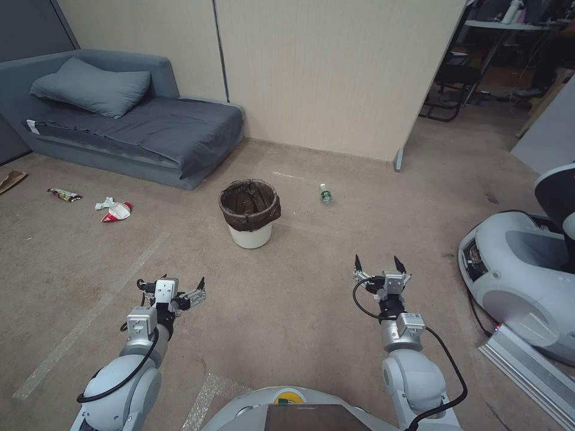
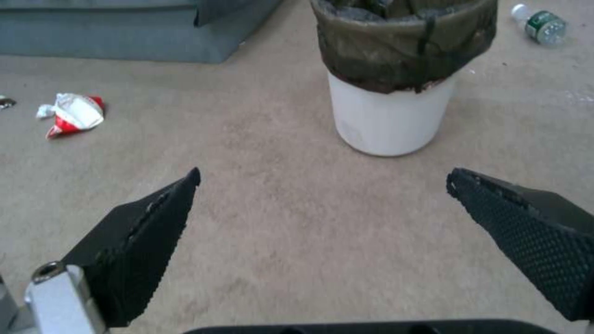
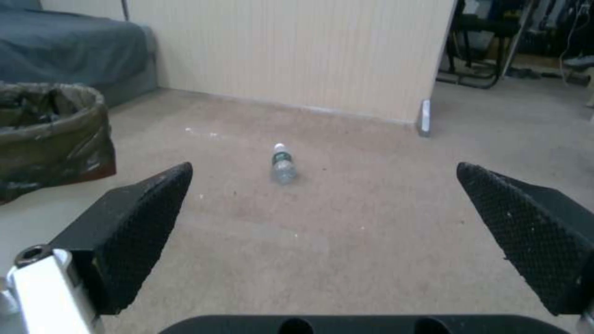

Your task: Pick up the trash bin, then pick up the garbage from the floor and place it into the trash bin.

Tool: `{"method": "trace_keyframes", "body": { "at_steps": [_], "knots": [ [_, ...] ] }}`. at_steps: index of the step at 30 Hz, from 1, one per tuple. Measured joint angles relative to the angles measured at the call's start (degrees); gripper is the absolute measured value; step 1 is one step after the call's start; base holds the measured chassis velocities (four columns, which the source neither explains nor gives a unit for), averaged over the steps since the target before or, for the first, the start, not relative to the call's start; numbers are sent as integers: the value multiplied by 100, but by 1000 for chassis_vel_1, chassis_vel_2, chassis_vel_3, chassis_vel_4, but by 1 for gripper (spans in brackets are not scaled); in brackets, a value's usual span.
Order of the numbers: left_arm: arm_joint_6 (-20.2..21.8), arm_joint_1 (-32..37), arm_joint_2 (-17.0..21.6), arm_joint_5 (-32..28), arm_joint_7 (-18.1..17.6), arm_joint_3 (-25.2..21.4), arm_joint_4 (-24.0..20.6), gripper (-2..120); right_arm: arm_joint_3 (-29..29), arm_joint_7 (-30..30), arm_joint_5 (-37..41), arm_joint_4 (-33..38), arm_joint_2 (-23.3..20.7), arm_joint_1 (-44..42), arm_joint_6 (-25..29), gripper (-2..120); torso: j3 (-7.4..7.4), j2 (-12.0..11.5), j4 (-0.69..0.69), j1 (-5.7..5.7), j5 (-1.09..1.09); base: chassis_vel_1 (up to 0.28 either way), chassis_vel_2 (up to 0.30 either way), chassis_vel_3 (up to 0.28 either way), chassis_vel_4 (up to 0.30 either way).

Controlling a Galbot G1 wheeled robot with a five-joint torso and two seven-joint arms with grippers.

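Two grippers hover well above the floor, both empty, fingers spread wide apart on each. Left gripper (image 1: 182,291) sits ahead of the robot's left side; right gripper (image 1: 380,264) ahead of its right. Trash bin (image 1: 250,212) stands upright on the carpet between them and further out, dark bag folded over the rim, not yet lifted. From the left wrist view the bin (image 2: 389,116) is ahead of the fingers and off toward the right one, so the left arm looks slightly better lined up; neither is touching it. Bottle (image 1: 326,194) lies on its side just right of the bin, cap pointing away from the robot, almost straight ahead of the right gripper. Crushed cup (image 1: 118,211), tissue (image 1: 105,203) and wrapper (image 1: 64,194) lie well to the left, near the sofa (image 1: 120,129).
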Motion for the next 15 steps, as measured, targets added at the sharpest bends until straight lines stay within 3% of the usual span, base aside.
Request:
{"method": "trace_keyframes", "body": {
  "at_steps": [15],
  "knots": [
    [-4,-56,-1,80,-23,-50,89,100,10,-24,3,-83,-3,50,47,100,0,0,0,0,0,-138,131,139,-143]
  ]
}}
